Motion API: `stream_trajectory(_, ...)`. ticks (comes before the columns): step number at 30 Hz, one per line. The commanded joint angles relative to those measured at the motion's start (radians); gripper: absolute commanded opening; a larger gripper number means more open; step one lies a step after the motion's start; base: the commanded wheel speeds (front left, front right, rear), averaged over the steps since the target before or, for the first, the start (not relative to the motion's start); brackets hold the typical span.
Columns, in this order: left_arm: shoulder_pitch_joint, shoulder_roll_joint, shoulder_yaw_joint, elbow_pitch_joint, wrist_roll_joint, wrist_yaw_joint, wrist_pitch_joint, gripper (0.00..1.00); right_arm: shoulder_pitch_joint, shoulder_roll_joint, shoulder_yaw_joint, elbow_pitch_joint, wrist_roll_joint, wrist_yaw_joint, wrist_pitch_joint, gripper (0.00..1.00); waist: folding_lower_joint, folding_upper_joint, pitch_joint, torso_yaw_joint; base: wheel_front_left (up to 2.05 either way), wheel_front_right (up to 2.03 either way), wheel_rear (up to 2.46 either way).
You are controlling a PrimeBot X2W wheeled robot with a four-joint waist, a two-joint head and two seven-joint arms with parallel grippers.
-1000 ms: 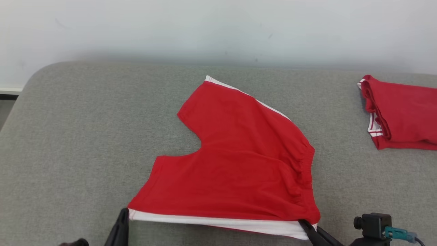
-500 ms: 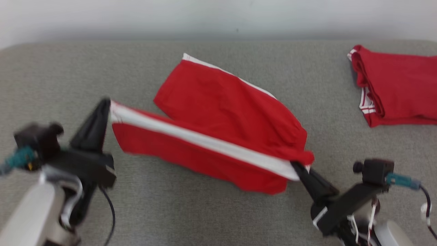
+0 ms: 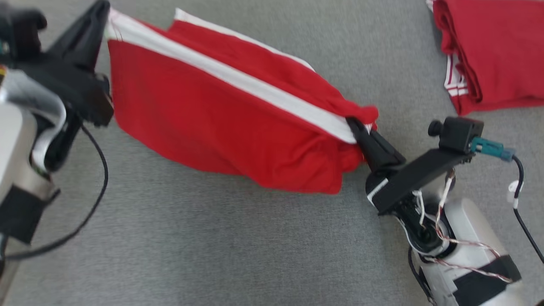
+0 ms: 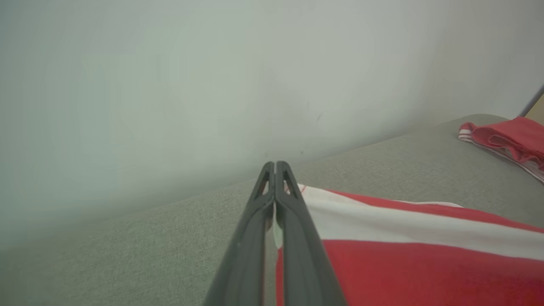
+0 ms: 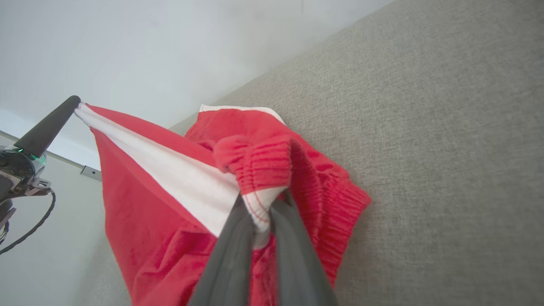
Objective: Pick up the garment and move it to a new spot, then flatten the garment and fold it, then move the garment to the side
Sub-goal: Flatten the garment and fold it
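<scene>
The garment (image 3: 221,123) is a pair of red shorts with a white side stripe, lifted off the grey surface and stretched between both grippers. My left gripper (image 3: 104,12) is shut on the stripe's hem corner at the upper left; its fingers (image 4: 275,187) pinch the white edge (image 4: 361,216). My right gripper (image 3: 355,125) is shut on the waistband end, where the gathered elastic (image 5: 259,170) bunches over the fingertips. The red cloth (image 5: 140,221) hangs below the taut stripe, with the far leg trailing behind toward the surface.
A second red garment (image 3: 493,51), folded, lies at the back right of the grey padded surface (image 3: 212,246); it also appears in the left wrist view as the folded garment (image 4: 510,138). A pale wall (image 4: 170,85) stands behind the surface.
Both grippers have lifted the striped edge up off the surface and carried it away from the near edge, so the shorts now hang between them. The head camera has tilted down.
</scene>
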Motion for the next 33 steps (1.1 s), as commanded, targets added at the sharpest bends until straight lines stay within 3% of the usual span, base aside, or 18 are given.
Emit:
stream_trajectory(1,-0.023,0.003,-0.009,0.015,-0.005,0.002,-0.002,0.0,-0.011,0.006,0.001,0.006,0.004,0.001,-0.007,0.0,-0.0004,-0.0002,0.059,-0.045,0.0,0.0,0.0)
stream_trajectory(15,-0.232,0.003,-0.211,0.252,-0.081,0.002,-0.034,0.0,-0.123,0.072,0.034,0.093,0.041,0.001,-0.067,0.0,-0.0004,-0.0002,0.1,-0.128,0.0,0.0,0.0)
stream_trajectory(29,-0.321,0.007,-0.368,0.378,-0.163,0.002,-0.173,0.0,-0.184,0.087,0.083,0.13,-0.004,0.001,-0.111,0.0,-0.0004,-0.0002,0.125,-0.163,0.0,0.0,0.0)
stream_trajectory(30,-0.322,0.007,-0.381,0.384,-0.17,0.002,-0.179,0.0,-0.188,0.088,0.085,0.132,-0.006,0.001,-0.115,0.31,-0.0004,-0.0002,0.124,-0.165,0.0,0.0,0.0)
stream_trajectory(31,-0.322,0.007,-0.381,0.384,-0.17,0.002,-0.179,0.0,-0.188,0.088,0.085,0.132,-0.006,0.001,-0.115,0.31,-0.0004,-0.0002,0.124,-0.165,0.0,0.0,0.0)
stream_trajectory(32,-0.323,0.006,-0.392,0.393,-0.177,0.002,-0.188,0.93,-0.19,0.088,0.086,0.134,-0.008,0.001,-0.119,0.86,-0.0004,-0.0002,0.121,-0.165,0.0,0.0,0.0)
stream_trajectory(33,-0.323,0.003,-0.401,0.403,-0.185,0.002,-0.198,1.0,-0.191,0.088,0.087,0.138,-0.009,0.001,-0.12,1.0,-0.0004,-0.0002,0.117,-0.165,0.0,0.0,0.0)
